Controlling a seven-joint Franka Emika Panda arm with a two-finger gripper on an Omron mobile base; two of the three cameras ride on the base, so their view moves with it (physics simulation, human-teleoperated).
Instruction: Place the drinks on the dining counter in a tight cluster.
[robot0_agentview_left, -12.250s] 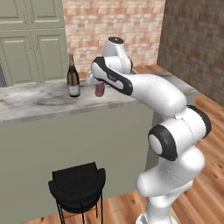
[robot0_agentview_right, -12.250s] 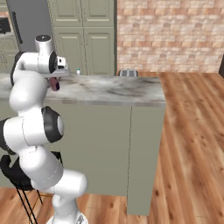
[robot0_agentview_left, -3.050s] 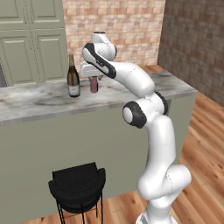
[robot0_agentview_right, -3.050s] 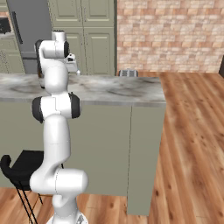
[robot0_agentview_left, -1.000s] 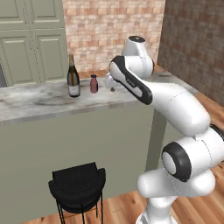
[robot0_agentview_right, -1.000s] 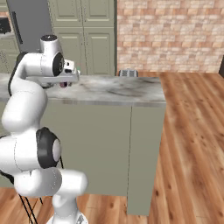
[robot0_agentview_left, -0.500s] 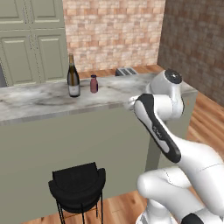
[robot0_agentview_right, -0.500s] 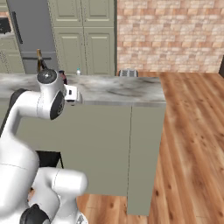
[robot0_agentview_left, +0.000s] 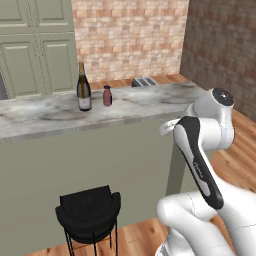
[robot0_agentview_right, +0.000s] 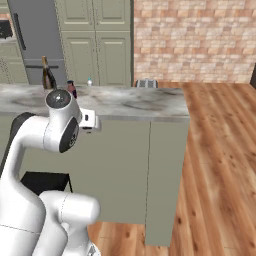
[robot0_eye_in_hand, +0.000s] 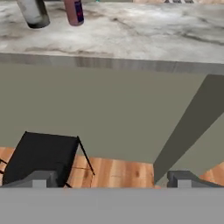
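Note:
On the dining counter (robot0_agentview_left: 45, 117) a tall dark wine bottle (robot0_agentview_left: 83, 90) with a pale label stands upright, and a short maroon bottle (robot0_agentview_left: 107, 96) stands close on its right, a small gap between them. A small clear water bottle (robot0_agentview_right: 90, 81) stands farther back, apart from the pair. The right base view shows the wine bottle (robot0_agentview_right: 47, 75) and the maroon bottle (robot0_agentview_right: 71, 88) behind my arm. My gripper (robot0_eye_in_hand: 111, 179) is open and empty, on the near side of the counter below its top, facing its sage-green wall. The bases of the wine bottle (robot0_eye_in_hand: 34, 13) and maroon bottle (robot0_eye_in_hand: 74, 11) show above.
A black stool (robot0_agentview_left: 90, 215) stands on the wooden floor against the counter's front wall, left of my arm. A silver slatted thing stands beyond the counter's far edge. Tall cabinets and a brick wall rise behind.
My arm has swung back from the bottles, off the counter top, and folded low on the near side. The gripper is now open and empty. The maroon bottle, earlier in my gripper, now stands beside the wine bottle, which has not moved.

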